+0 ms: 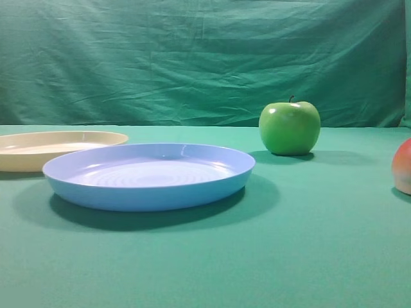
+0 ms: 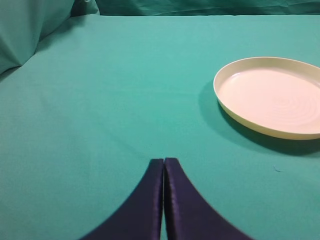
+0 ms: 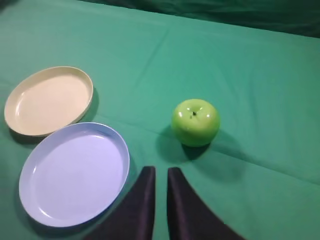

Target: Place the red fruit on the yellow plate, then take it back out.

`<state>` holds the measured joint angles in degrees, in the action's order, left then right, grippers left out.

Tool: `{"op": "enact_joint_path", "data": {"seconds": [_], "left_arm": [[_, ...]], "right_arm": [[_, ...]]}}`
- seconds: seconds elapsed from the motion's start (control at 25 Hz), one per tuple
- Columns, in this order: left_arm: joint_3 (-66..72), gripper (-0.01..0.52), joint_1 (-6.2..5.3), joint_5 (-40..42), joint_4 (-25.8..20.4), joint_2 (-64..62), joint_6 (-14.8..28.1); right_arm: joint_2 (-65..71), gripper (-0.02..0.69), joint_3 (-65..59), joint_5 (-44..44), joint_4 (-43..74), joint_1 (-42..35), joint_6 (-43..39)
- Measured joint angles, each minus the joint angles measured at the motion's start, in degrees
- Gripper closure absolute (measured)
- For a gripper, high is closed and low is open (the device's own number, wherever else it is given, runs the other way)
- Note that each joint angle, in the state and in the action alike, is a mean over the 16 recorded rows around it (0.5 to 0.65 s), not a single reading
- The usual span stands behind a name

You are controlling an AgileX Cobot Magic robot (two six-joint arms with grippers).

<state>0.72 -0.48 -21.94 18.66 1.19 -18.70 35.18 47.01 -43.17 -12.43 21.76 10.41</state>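
Red fruit (image 1: 402,165) lies apart from tools.

So much green here lol. The tabletop (image 1: 308,256) is covered in a flat teal-green cloth, and the wrinkled backdrop curtain (image 1: 192,58) behind it is a darker shade of the same green. The green apple (image 1: 289,128) is bright glossy lime with a dark stem. The yellow plate (image 1: 38,154) is really a pale cream, the blue plate (image 1: 148,189) a soft periwinkle with faint concentric rings inside. The red fruit (image 1: 403,165) goes red on top fading to pale cream. Both the left gripper (image 2: 164,167) and right gripper (image 3: 160,175) look dark navy, almost black.
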Motion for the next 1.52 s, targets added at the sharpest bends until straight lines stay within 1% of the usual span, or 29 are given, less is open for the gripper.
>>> {"op": "enact_joint_path", "data": {"seconds": [0.36,0.68,0.84,1.04,1.36,1.52], "left_arm": [[0.0,0.514,0.00,0.0,0.0,0.0,0.0],[0.0,0.514,0.00,0.0,0.0,0.0,0.0],[0.0,0.514,0.00,0.0,0.0,0.0,0.0],[0.0,0.514,0.00,0.0,0.0,0.0,0.0],[0.0,0.514,0.00,0.0,0.0,0.0,0.0],[0.0,0.514,0.00,0.0,0.0,0.0,0.0]], "right_arm": [[-15.5,0.665,-3.3,-5.8,0.5,0.0,-0.6],[-25.5,0.665,-4.6,-13.6,4.1,0.0,-6.3],[-28.5,0.665,-5.9,-14.2,6.6,-1.1,-9.2],[-31.1,0.665,-10.6,-8.8,8.8,-5.0,-10.6],[-34.1,0.665,-24.6,7.8,9.1,-14.3,-7.9],[-35.1,0.665,-32.3,14.8,8.6,-17.9,-6.8]]}}
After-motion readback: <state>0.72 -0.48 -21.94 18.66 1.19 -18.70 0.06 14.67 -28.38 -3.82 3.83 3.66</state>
